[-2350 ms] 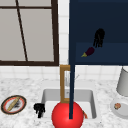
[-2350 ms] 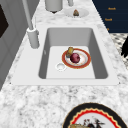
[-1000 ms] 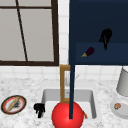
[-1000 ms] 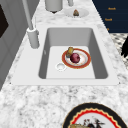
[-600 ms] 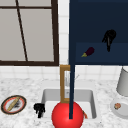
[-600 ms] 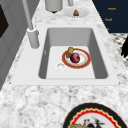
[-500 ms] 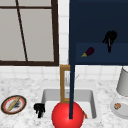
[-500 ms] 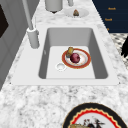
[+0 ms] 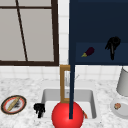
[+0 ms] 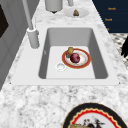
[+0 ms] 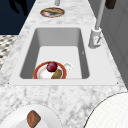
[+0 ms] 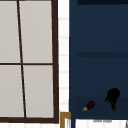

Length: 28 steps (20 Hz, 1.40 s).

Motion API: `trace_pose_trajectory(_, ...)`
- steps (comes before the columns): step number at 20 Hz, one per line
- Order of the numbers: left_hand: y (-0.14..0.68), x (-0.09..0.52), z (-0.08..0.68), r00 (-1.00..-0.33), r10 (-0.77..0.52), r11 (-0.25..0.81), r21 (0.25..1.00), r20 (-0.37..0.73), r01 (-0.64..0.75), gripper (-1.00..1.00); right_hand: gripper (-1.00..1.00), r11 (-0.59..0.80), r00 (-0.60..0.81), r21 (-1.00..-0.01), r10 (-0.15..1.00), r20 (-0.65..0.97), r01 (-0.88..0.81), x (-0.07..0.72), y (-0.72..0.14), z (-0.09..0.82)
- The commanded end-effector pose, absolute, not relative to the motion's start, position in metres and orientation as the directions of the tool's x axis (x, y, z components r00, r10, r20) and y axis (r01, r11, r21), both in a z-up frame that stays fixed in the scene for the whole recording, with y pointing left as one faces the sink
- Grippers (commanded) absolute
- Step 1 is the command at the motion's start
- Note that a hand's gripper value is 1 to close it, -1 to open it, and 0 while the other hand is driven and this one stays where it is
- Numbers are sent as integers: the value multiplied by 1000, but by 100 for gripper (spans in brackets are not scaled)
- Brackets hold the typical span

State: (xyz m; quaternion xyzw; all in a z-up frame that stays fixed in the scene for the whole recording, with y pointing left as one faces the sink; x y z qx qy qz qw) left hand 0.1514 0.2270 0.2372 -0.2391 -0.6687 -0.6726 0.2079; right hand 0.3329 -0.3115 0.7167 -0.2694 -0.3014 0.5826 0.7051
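Observation:
An eggplant lies on the lowest shelf of the open dark blue wall cabinet. My right hand hangs a little to the right of it, apart from it, open with fingers pointing down and holding nothing. My left hand floats open and idle by the sink's front left corner; it also shows in the right side view and at the edge of the left side view. In the sink, a red-rimmed plate carries a dark red fruit and a brownish piece.
The cabinet's open door stands edge-on above the sink. A big red ball sits at the front. A patterned plate lies left, a white plate and grey pot right. The faucet rises behind the sink.
My right hand has drawn away to the right along the shelf, leaving the eggplant lying where it is. The left hand has stayed still.

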Motion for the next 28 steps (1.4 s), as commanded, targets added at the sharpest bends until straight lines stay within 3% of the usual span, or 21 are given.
trace_pose_trajectory(1,227,151,237,-799,40,-19,800,600,599,0,-100,166,142,-719,985,94,-675,302,-312,706)
trace_pose_trajectory(21,227,151,237,-799,40,-19,800,600,599,0,-100,175,154,-661,984,90,-730,158,-330,622)
trace_pose_trajectory(28,227,151,237,-799,40,-19,800,600,599,0,-100,179,129,-686,984,125,-705,152,-362,561)
